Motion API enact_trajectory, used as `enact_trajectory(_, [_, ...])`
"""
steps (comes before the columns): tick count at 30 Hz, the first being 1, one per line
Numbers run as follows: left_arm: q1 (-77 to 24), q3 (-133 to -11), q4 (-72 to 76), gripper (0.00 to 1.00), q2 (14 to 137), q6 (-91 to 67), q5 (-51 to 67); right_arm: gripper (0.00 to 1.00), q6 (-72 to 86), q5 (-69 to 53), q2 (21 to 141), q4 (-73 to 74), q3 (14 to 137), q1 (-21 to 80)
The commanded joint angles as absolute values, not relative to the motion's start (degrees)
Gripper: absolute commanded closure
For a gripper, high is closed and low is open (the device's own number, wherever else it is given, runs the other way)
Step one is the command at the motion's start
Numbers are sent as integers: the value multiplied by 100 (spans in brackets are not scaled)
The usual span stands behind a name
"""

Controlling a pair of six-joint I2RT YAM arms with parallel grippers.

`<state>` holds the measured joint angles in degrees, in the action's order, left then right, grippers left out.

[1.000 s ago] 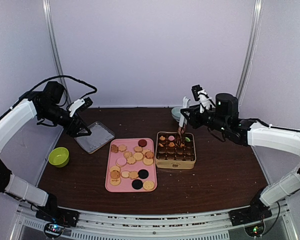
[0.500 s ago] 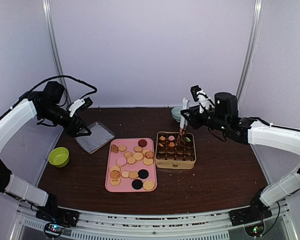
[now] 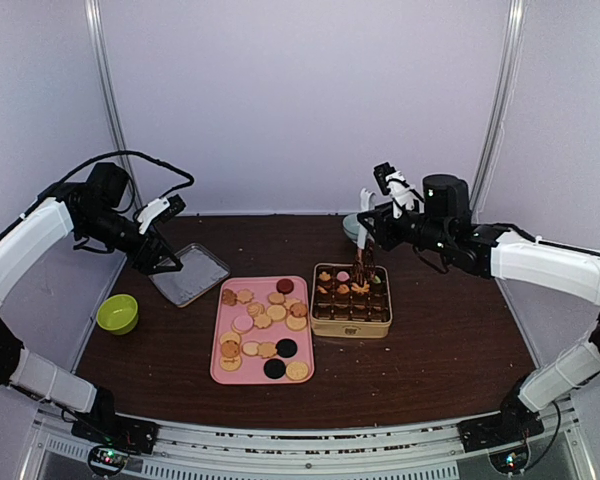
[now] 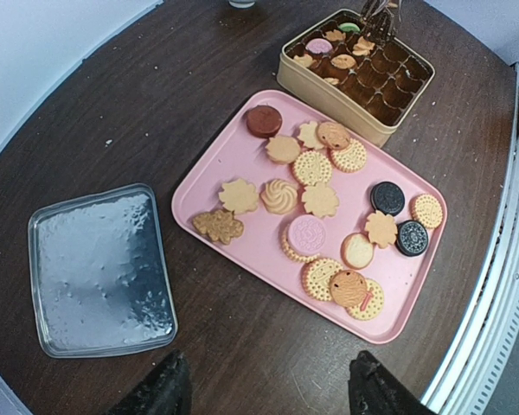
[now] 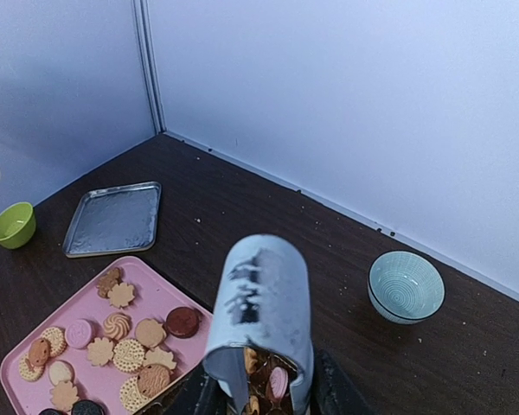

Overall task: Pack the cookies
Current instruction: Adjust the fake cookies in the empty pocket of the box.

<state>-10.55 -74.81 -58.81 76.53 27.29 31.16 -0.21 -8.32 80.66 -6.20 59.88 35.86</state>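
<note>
Overlapping the tin [image 3: 350,328]: right claw [image 3: 363,264]

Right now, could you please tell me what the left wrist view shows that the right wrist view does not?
Only the left wrist view clearly shows the gold tin with its grid of compartments. Only the right wrist view shows the green bowl and, close up, the grey tool. Both show the silver tray and the pink tray of cookies.

I see tan, pink, black and dark-red cookies [image 4: 314,167], a pink tray [image 4: 259,252], a gold tin [image 4: 329,97], a lime-green bowl [image 3: 117,313] left.
</note>
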Motion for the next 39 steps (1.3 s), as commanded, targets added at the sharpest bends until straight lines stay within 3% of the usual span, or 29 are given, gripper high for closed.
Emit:
enact_trajectory(1, [-1030,-7583,-5939,36,7574,2835,3191,67,-218,-787,8151,-652,6237,3573])
enact_trajectory(18, [-1037,-7707,-6003,36,7594,2845,3190,78,-151,-1094,8372,-495,6321,3509])
enact_trajectory(39, [-1034,-7726,-6012,36,7619,2826,3296,93,207,-516,7859,-806,5818,3507])
